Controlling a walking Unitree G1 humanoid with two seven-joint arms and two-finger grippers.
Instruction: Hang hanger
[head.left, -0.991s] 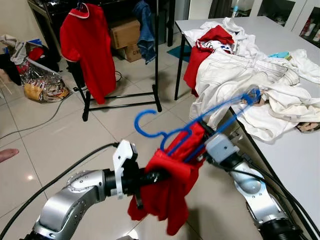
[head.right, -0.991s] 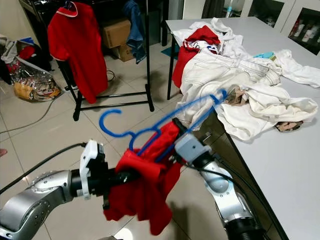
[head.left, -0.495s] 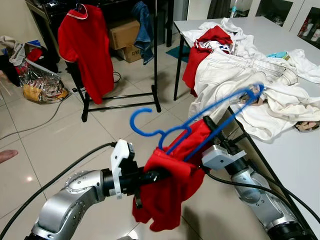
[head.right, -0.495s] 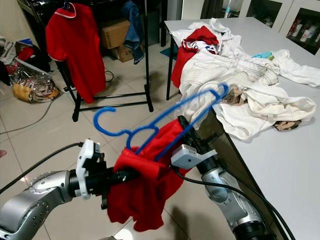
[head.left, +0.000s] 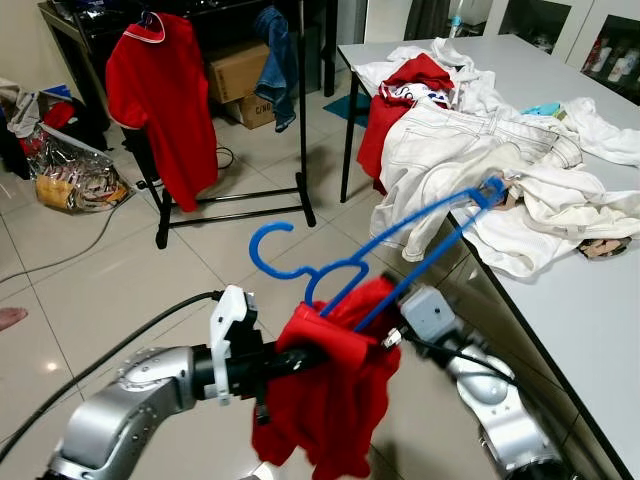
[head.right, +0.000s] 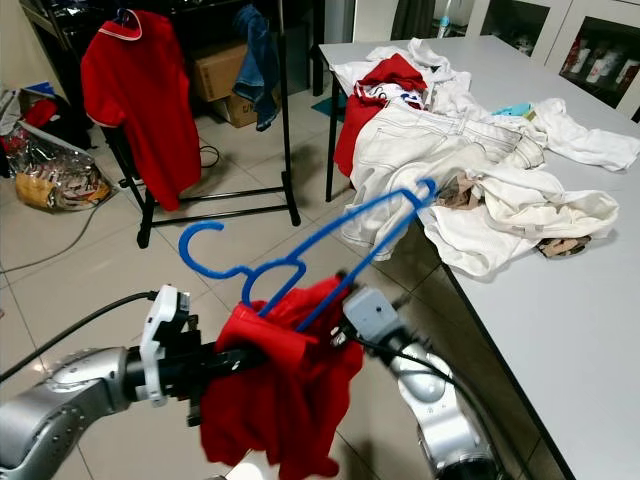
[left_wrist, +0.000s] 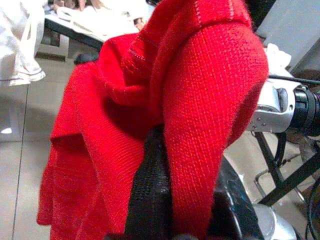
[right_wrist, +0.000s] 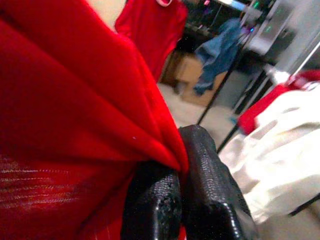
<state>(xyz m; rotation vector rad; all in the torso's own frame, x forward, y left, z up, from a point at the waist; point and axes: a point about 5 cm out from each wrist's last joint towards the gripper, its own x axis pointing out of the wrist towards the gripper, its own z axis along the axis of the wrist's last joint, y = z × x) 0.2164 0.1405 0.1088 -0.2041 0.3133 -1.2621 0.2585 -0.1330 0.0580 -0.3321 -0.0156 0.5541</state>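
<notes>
Red knit fabric, a red garment (head.left: 335, 390), is hanging in a bunch between the robot's two arms in the left eye view, with a blue plastic hanger (head.left: 375, 255) threaded through it and sticking up, its hook pointing toward the robot's left. The left gripper (head.left: 290, 362) is reaching in from the left and holding the cloth, while the right gripper (head.left: 385, 338) is gripping it from the other side, probably so the two can carry garment and hanger together. Ahead, a black clothes rack (head.left: 300, 110) is standing on the tiled floor with a red shirt (head.left: 160, 100) already hanging on it; it looks like the destination and is well apart. A table (head.left: 590, 330) with piled white clothes (head.left: 480, 150) is lying to the right.

In the left wrist view, the black fingers (left_wrist: 150, 200) are pinching a thick fold of the garment.

In the right wrist view, both fingertips (right_wrist: 165, 205) are pressing together on the fabric's edge, with the rack visible beyond.
</notes>
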